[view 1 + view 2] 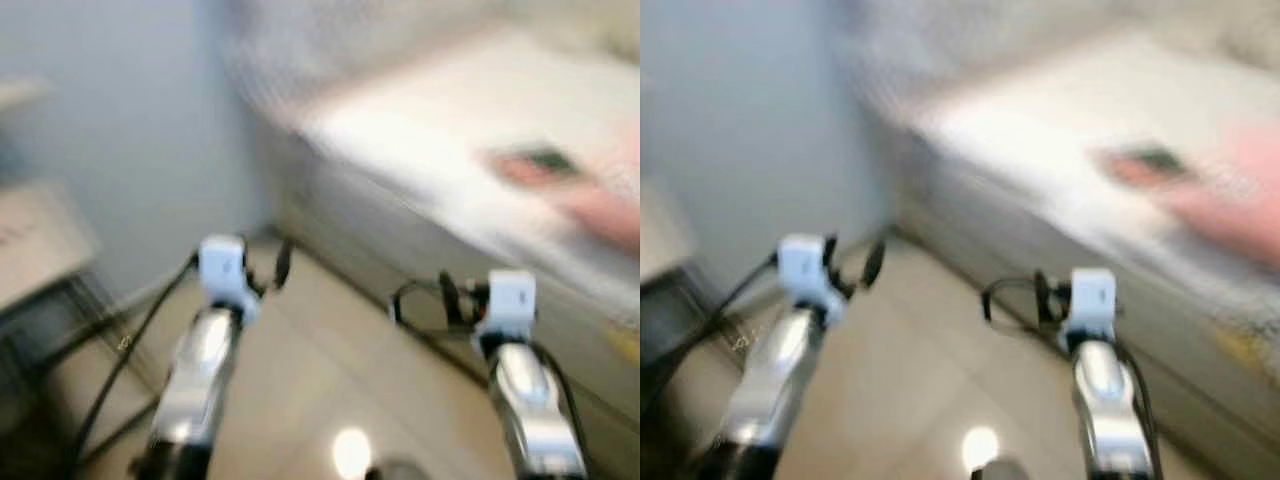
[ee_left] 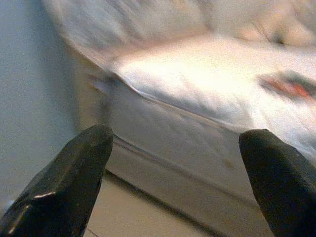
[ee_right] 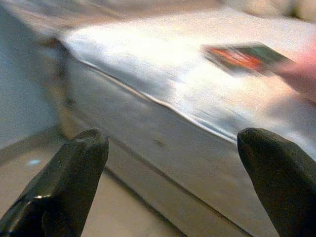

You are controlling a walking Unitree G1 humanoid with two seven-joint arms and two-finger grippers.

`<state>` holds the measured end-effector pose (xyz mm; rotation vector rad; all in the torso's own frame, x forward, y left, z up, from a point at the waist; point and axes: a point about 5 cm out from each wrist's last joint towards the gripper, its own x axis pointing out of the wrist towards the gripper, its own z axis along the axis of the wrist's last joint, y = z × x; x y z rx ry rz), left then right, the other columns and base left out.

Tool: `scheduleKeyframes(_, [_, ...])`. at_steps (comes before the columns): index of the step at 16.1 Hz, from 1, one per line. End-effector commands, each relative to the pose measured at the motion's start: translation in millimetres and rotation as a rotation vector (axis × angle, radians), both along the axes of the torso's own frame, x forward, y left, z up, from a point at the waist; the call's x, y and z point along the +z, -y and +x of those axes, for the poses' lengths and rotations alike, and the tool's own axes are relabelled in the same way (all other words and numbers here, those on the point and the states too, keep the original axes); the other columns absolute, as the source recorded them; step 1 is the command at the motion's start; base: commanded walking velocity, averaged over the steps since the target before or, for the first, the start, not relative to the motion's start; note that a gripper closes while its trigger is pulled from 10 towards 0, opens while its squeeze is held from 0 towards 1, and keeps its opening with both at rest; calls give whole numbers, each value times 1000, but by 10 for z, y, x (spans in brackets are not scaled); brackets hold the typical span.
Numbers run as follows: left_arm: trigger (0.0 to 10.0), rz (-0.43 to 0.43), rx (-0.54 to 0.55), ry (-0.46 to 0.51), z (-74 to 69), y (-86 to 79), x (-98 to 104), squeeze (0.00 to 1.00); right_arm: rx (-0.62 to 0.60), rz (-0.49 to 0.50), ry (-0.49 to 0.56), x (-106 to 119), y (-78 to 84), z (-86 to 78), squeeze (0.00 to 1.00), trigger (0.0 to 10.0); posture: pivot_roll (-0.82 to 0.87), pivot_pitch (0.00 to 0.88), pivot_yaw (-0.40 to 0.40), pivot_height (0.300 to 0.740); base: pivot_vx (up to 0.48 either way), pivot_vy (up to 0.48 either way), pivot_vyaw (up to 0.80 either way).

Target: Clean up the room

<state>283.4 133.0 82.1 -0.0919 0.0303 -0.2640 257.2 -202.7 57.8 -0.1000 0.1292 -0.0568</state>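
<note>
Both grippers, left gripper [image 2: 173, 148] and right gripper [image 3: 173, 148], hang wide open and empty short of the bed [image 1: 420, 130], where a flat red-and-green packet [image 3: 247, 57] lies ahead, nearer the right arm.

Left pincer [image 2: 175, 182], right pincer [image 3: 173, 182] raised forward, fingers spread.

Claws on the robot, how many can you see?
2. The left claw and the right claw are both open and empty, held above the floor facing the bed.
</note>
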Motion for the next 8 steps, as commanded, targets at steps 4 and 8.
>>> scheduleKeyframes(4, [10000,21,-18,25,101,96,81,0,41,-6,27,36,-85,52,0,10000,-120,0,55,697,102,0,-720])
scheduleKeyframes(8, [10000,73,33,92,95,-22,156,0,-122,83,127,204,145,79,0,10000,-120,0,53,697,0,0,-719])
